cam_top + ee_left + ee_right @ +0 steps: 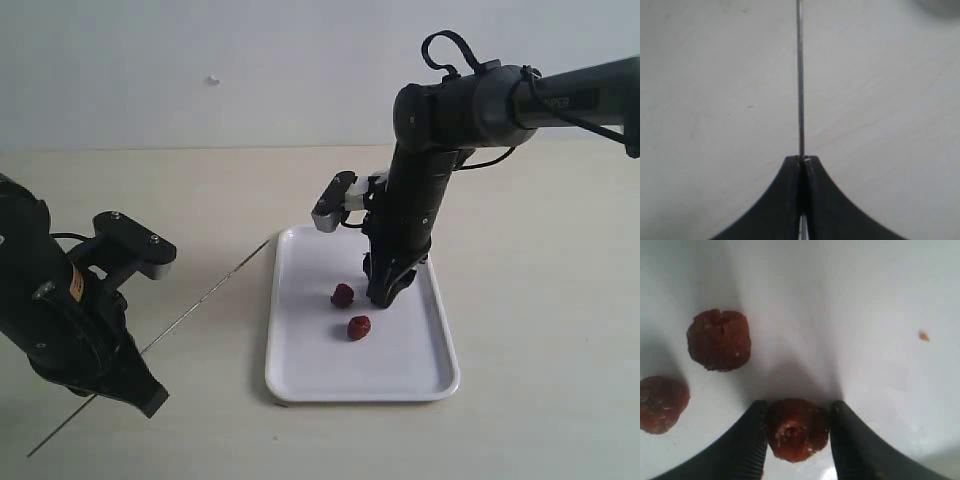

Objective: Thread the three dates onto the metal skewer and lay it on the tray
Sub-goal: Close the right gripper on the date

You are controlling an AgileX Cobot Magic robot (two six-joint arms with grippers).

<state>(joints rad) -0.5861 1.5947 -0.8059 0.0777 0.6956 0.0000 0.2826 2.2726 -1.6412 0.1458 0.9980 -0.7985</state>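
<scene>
The white tray (300, 370) lies at centre right. Two dark red dates (343, 295) (359, 327) rest loose on it. My right gripper (385, 295) reaches straight down onto the tray beside them. In the right wrist view this gripper (798, 406) is closing on the third date (797, 432), which sits on the tray floor (865, 315). The other two dates (719, 340) (660, 404) lie close by. The thin metal skewer (210, 292) slants from the tray's far left corner towards the lower left. My left gripper (135, 380) (802, 159) is shut on the skewer (800, 75), near its rear end.
The pale tabletop (540, 330) surrounds the tray. The right arm's wrist camera (335, 200) hangs over the tray's far edge. A tiny orange crumb (924, 336) lies on the tray floor.
</scene>
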